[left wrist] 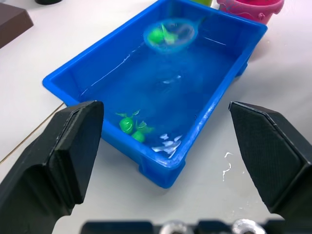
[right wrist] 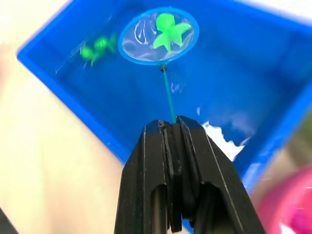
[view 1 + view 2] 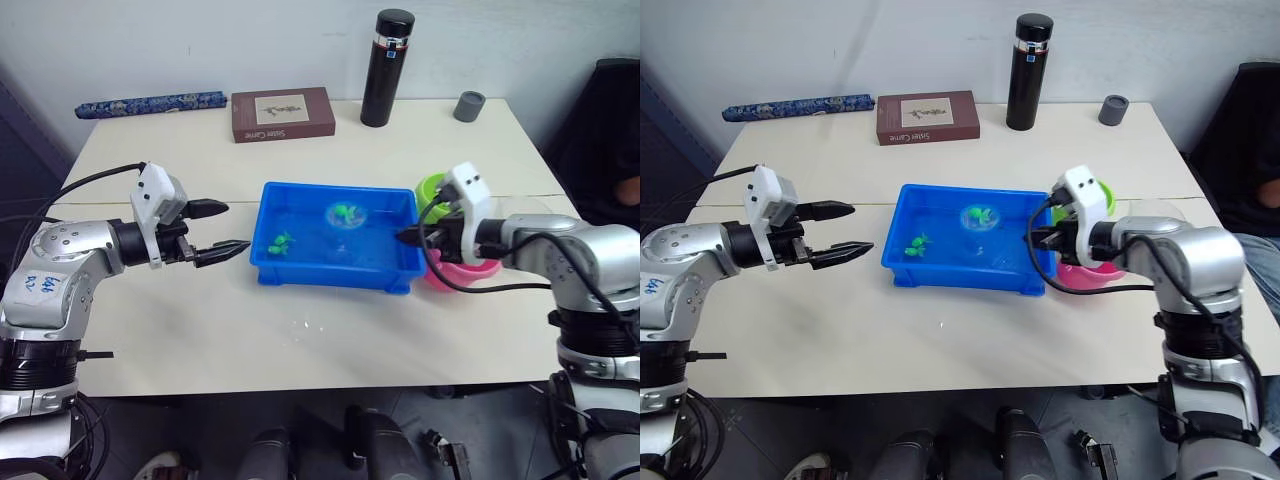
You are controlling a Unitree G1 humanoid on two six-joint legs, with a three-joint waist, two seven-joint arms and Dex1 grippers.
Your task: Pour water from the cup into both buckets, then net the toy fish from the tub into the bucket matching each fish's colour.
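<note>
Now the right fingers are clamped on the net handle, reaching from the tub's right end so the hoop sits under a green fish mid-tub, probably to scoop it. Two more green fish lie near the left side. Both buckets, green and pink, wait right of the tub. Left fingers hover spread and empty, left of it, above the counter.

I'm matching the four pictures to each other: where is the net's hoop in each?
Left eye view: net over the far middle of the tub.
Right eye view: net over the tub's far middle.
Left wrist view: net at the tub's far end.
Right wrist view: net beyond the right gripper.
Shared landmark: green fish in the hoop.
</note>
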